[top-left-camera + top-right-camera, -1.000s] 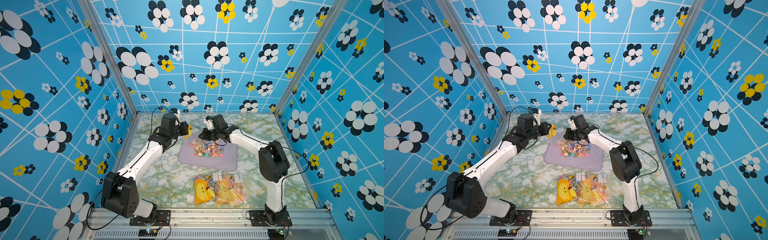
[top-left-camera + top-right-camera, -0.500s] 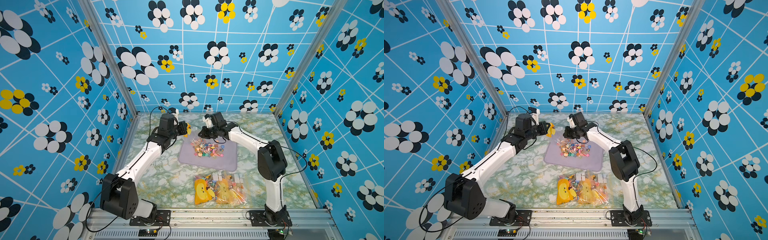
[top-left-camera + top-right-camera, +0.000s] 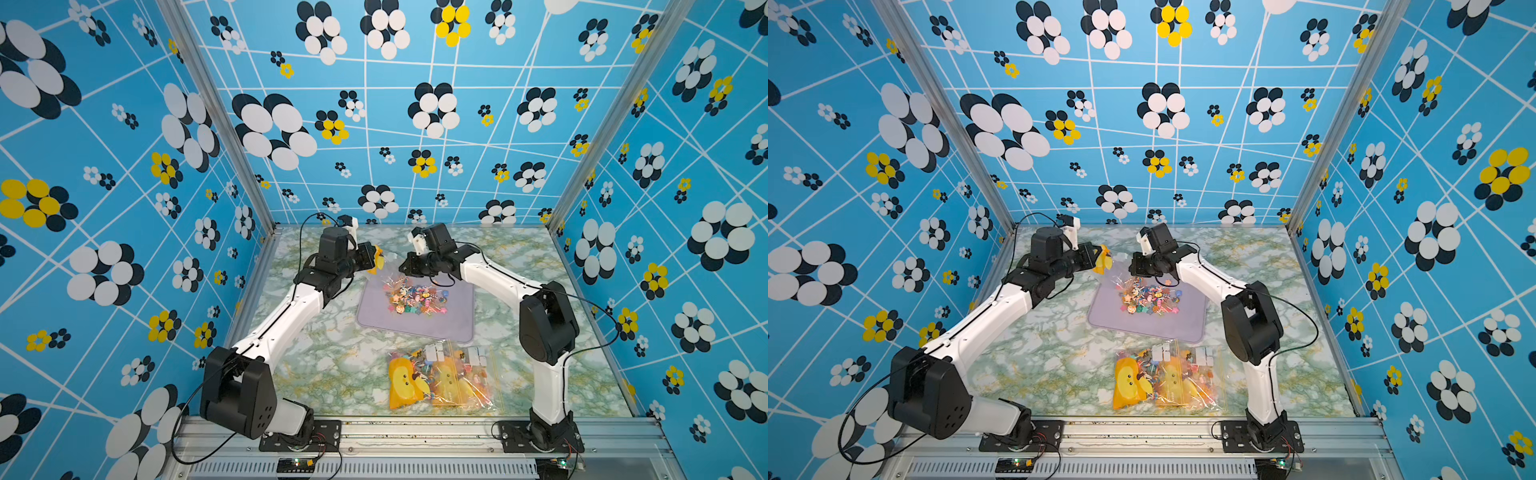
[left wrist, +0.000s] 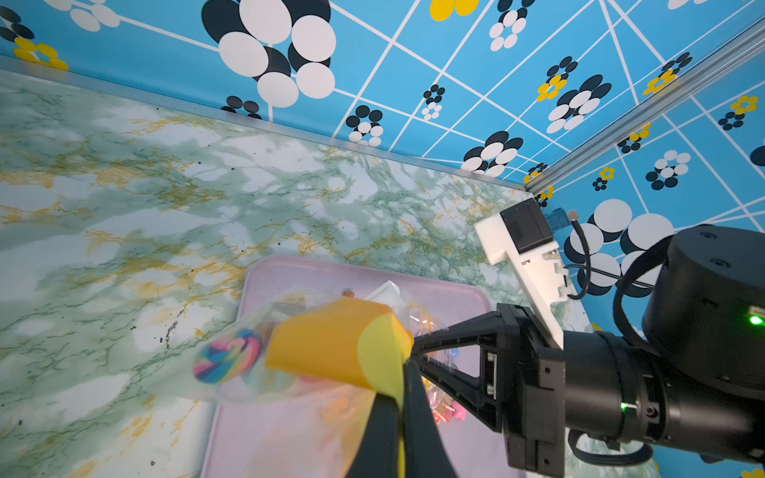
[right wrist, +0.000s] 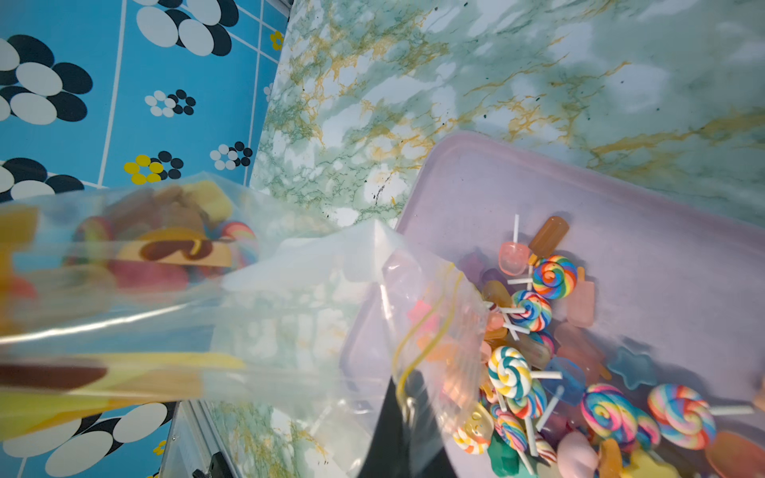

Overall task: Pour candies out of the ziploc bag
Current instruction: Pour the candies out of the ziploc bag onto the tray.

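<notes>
Two arms, three ziploc bags, one lilac tray (image 3: 453,320). Left gripper (image 3: 371,258) and right gripper (image 3: 404,267) are both clamped on the held bag (image 3: 390,269), frame centre, over the tray's far edge. Candies (image 3: 413,298): one pile on the tray, a few inside the held bag. Two filled bags (image 3: 409,380) lie lower centre. Green-gold marble table (image 3: 324,361), blue flowered walls (image 3: 374,124). Against a second ago, hardly anything has moved.

Both left arm (image 3: 286,320) and right arm (image 3: 494,276) are showing white links and bulky black joints. Thin black cables (image 3: 616,328) are looping off both. Black base plates (image 3: 328,434) are carrying small screws. The right gripper (image 4: 412,354) is looking black and tapered, a white camera mount (image 4: 525,265) is sitting on its wrist, a green LED (image 4: 755,319) is glowing on the joint.
</notes>
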Tool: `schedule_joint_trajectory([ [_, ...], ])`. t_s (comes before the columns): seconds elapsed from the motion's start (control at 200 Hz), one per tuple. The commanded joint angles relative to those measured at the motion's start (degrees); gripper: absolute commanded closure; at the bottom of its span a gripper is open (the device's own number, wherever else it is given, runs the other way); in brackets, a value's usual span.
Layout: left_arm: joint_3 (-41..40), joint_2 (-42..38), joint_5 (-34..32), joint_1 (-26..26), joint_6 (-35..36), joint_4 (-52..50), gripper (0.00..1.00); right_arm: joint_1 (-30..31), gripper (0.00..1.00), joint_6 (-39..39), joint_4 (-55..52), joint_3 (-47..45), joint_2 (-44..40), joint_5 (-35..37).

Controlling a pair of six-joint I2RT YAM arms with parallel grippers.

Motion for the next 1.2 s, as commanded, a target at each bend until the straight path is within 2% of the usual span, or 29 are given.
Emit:
schedule_joint_trajectory([
  [0.0,0.7,-1.7,-0.6,-0.3,-0.4,5.9,1.00,-1.7,0.98,-1.3,-4.7,-2.7,-2.0,3.6],
  [0.655,2.5,0.4,0.3,-3.1,-0.2,5.4,1.00,-2.9,0.98,0.8,0.3,-15.0,-9.6,4.2],
  [1.194,4.3,1.3,-1.0,-5.8,0.4,4.6,1.00,-2.9,0.98,1.2,0.8,-17.4,-12.5,4.2],
])
